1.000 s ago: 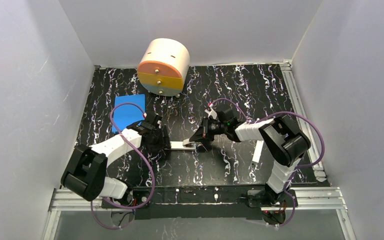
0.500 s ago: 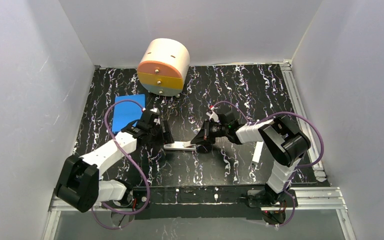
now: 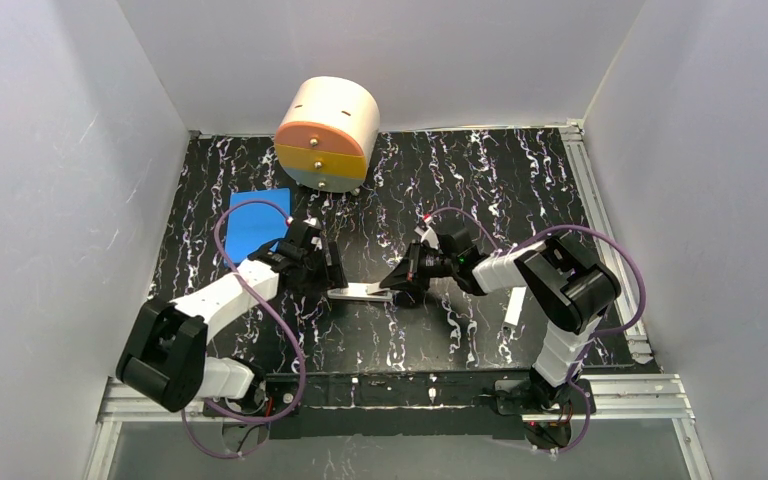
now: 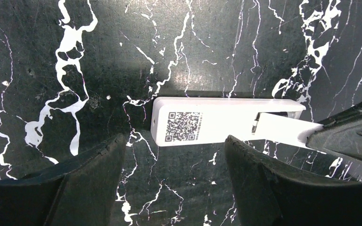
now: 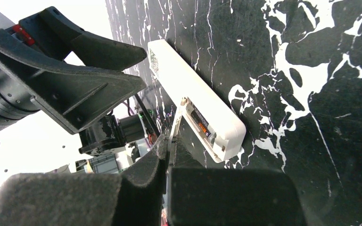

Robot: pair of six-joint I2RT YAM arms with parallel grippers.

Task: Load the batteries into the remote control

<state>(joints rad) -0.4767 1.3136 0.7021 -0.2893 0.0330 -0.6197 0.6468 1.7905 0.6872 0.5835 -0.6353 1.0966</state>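
1. Right gripper [image 5: 168,151]: fingers pressed together on the thin white cover [image 4: 283,129], which tilts up off one end of the remote [image 4: 202,126].
2. Left gripper [image 4: 174,142]: fingers spread, low over the table [image 3: 520,190], remote just beyond the tips.
3. Remote: flat, back up, label showing, between both grippers.
4. Compartment [image 5: 202,123] open; a battery visible inside.

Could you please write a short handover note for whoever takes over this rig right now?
Left gripper: open, beside the remote control's label end, holding nothing.
Right gripper: shut on the cover, tilted up at the remote's other end.
Remote lies back-up on the table; compartment open, what looks like a battery inside, count unclear.
To do: confirm both batteries seated, close the cover.
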